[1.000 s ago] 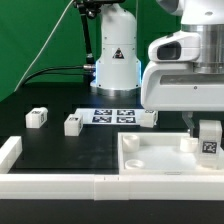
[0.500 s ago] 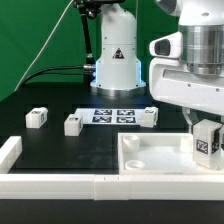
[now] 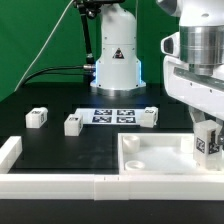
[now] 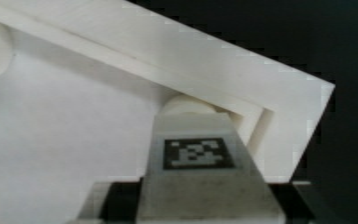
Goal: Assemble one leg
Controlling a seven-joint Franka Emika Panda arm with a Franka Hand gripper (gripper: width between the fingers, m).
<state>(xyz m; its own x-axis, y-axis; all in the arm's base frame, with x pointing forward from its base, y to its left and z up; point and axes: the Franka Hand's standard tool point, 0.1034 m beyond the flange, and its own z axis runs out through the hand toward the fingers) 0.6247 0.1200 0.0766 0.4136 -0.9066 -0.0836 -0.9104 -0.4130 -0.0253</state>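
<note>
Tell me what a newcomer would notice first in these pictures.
First, the gripper at the exterior view's right, shut on the leg with its square tag, at a corner of the large white tray-like piece. Next, the three loose legs in a row on the black table, flanking the marker board.
</note>
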